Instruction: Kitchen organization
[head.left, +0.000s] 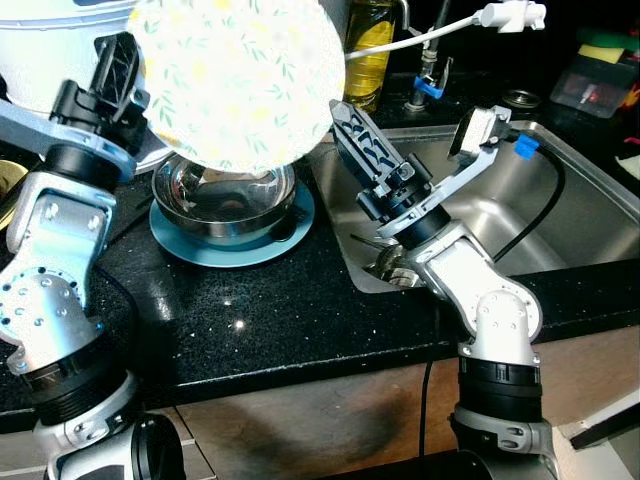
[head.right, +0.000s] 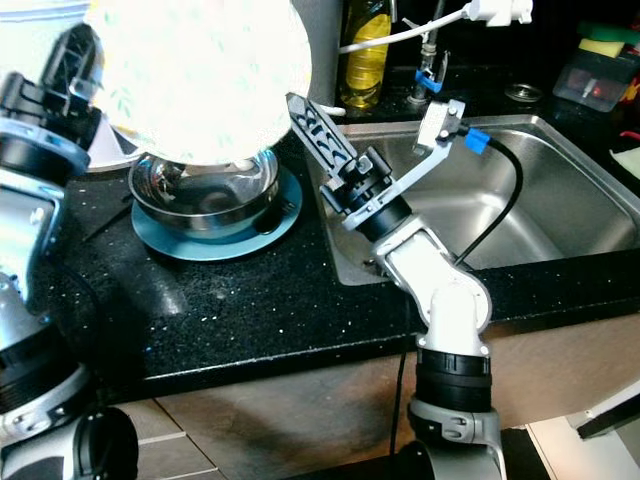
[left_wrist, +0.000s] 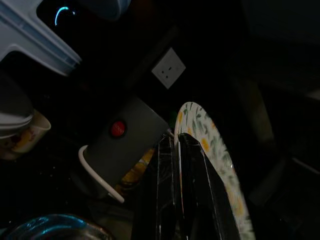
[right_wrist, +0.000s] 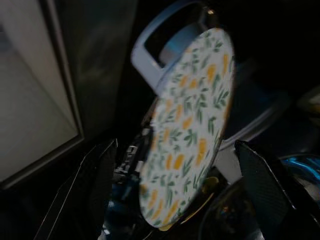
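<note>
Holding floral plate above steel bowl | left gripper jaws pinching plate | right gripper jaws spread

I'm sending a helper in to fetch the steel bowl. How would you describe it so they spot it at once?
Start at the sink and look along the black counter toward the robot's left. There the steel bowl sits on a blue plate, directly under the floral plate that the left gripper holds up. It is the one shiny metal dish there.
</note>
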